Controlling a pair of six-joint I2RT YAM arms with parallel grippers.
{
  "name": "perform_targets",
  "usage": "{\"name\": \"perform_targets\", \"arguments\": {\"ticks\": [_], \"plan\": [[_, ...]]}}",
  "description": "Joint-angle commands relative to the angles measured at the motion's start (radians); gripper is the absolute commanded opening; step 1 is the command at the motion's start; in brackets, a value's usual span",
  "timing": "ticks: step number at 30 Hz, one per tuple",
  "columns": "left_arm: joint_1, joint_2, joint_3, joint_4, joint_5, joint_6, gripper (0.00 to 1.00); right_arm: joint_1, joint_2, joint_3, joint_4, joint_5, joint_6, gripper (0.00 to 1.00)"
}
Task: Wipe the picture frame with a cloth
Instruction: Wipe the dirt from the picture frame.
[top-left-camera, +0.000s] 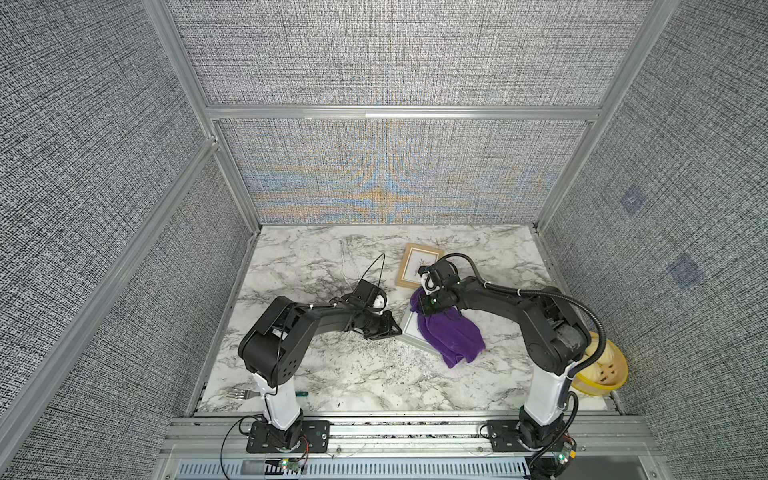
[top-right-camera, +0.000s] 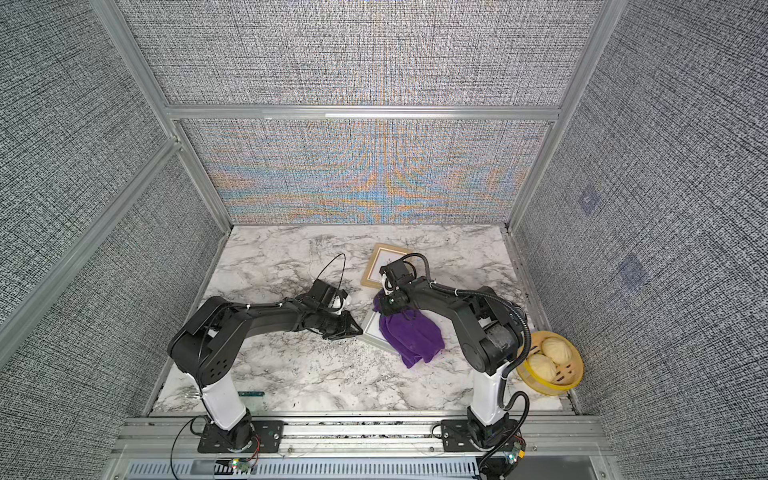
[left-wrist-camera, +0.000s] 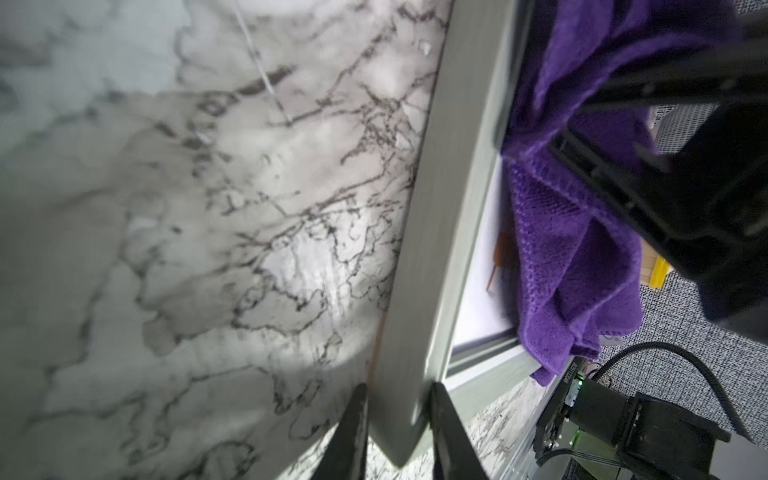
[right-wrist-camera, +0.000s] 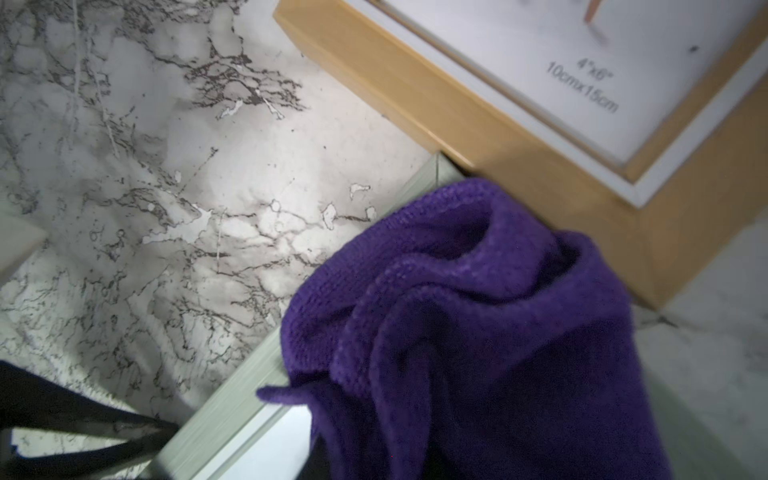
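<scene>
- grey picture frame (top-left-camera: 409, 328) lies near the middle of the marble table (top-left-camera: 332, 374), between the two arms; most of its glass is under the cloth (top-left-camera: 451, 336).
- left gripper (left-wrist-camera: 399, 386): fingers narrow, one on each side of the frame's near-left rail, not yet clamped on it. judged purpose: pin the frame so it does not slide while it is rubbed.
- right gripper (top-left-camera: 428, 307) points down over the frame's far end. the right wrist view shows the cloth (right-wrist-camera: 478, 332) bunched and rising toward the camera, so the fingers seem closed on a gathered fold; the tips themselves are hidden by fabric.
- the loose part of the cloth trails toward the near right, over the frame's edge and onto the table; it drags as a wiping pad.
- a wooden frame (top-left-camera: 417, 266) lies just beyond the grey one, its corner close to the grey frame's far corner; a stroke toward the far side could nudge it.
- basket of buns (top-right-camera: 552, 361) sits at the near right edge and a fork (top-left-camera: 243, 392) near the left arm's base, both well apart from the work.
- judgement: wiping is in hand.
</scene>
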Motion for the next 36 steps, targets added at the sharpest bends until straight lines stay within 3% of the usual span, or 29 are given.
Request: {"name": "perform_targets", "arguments": {"ticks": [1,5,7,17,20,26,29,31,33,36], "plan": [[-0.004,0.033,-0.017,-0.247,-0.191,0.007,0.24,0.026,-0.034,-0.069,-0.114,-0.025,-0.022,0.05],[-0.004,0.030,-0.003,-0.256,-0.196,0.006,0.24,0.132,-0.073,-0.135,-0.136,-0.198,-0.069,0.05],[-0.004,0.030,0.002,-0.265,-0.197,0.010,0.24,0.151,-0.086,-0.166,-0.149,-0.209,-0.078,0.05],[-0.005,0.017,-0.021,-0.273,-0.210,0.015,0.23,-0.044,0.055,0.060,-0.257,0.153,0.033,0.03],[-0.004,0.020,-0.027,-0.266,-0.203,0.012,0.23,-0.079,0.059,0.097,-0.256,0.156,0.028,0.03],[-0.004,0.013,-0.027,-0.264,-0.192,0.012,0.23,-0.095,-0.088,0.081,-0.285,0.203,0.002,0.02],[-0.004,0.013,-0.020,-0.263,-0.186,0.013,0.23,-0.110,-0.179,0.035,-0.271,0.143,-0.004,0.02],[-0.004,0.015,-0.010,-0.264,-0.180,0.015,0.23,-0.107,-0.210,0.005,-0.250,0.018,-0.027,0.02],[-0.004,0.021,0.003,-0.265,-0.174,0.019,0.23,-0.089,-0.207,-0.014,-0.230,-0.099,-0.045,0.02],[-0.004,0.031,0.024,-0.270,-0.171,0.025,0.23,-0.032,-0.155,-0.017,-0.233,-0.151,-0.062,0.02]]}}
